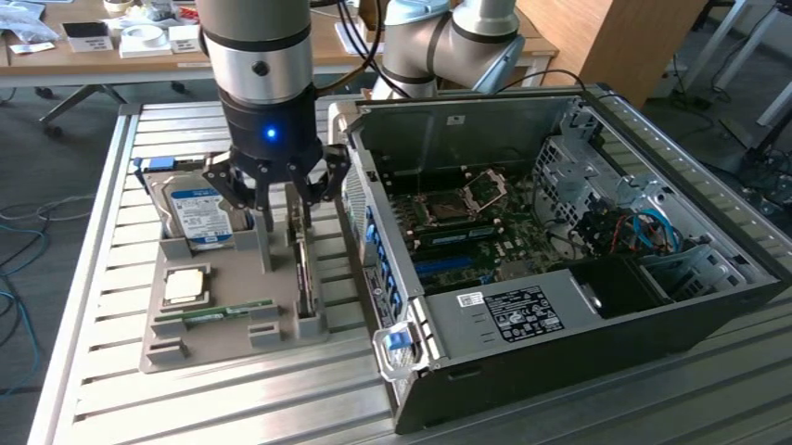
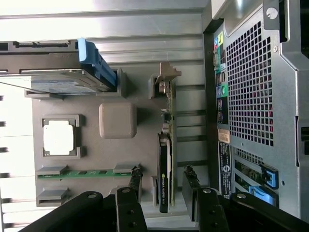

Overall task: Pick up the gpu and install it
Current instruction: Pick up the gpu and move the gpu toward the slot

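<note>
The gpu (image 1: pixel 303 271) stands on its edge in a slot of the grey holder tray (image 1: pixel 236 326), next to the computer case. In the wrist view the gpu (image 2: pixel 165 159) is a thin dark card with a black shroud. My gripper (image 1: pixel 285 213) hangs right over the card's far end. It is open, and its two black fingers (image 2: pixel 136 178) stand one on each side of the card with a gap to it. Nothing is held. The gripper (image 2: pixel 163 181) is lined up along the card's thin edge.
The tray also holds a silver hard drive (image 1: pixel 200 221) with a blue label, a CPU (image 1: pixel 185 286) and a green RAM stick (image 1: pixel 229 311). The open computer case (image 1: pixel 644 306) with its motherboard (image 1: pixel 477 232) lies at the exterior view's right, on a slatted metal table (image 1: pixel 111 389).
</note>
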Available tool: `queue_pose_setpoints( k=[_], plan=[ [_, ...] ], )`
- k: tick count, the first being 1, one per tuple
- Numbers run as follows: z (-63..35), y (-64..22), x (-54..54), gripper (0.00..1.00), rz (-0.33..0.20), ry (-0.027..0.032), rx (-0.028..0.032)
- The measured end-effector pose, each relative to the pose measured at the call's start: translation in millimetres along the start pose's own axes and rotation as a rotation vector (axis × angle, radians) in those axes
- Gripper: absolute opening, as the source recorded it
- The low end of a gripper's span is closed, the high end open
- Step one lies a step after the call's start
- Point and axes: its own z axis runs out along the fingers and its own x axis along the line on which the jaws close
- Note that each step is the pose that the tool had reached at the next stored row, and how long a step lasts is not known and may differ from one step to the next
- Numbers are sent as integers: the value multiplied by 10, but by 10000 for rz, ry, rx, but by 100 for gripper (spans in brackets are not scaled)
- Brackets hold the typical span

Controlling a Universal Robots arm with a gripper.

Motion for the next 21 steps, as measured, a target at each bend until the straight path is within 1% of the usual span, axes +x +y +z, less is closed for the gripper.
queue_pose_setpoints(
  k=[7, 9, 21],
  plan=[
    [49, -2, 1, 47, 0, 0, 1],
    [102, -5, 2, 47, 0, 0, 0],
    [173, -9, 5, 47, -1, 0, 1]
  ],
)
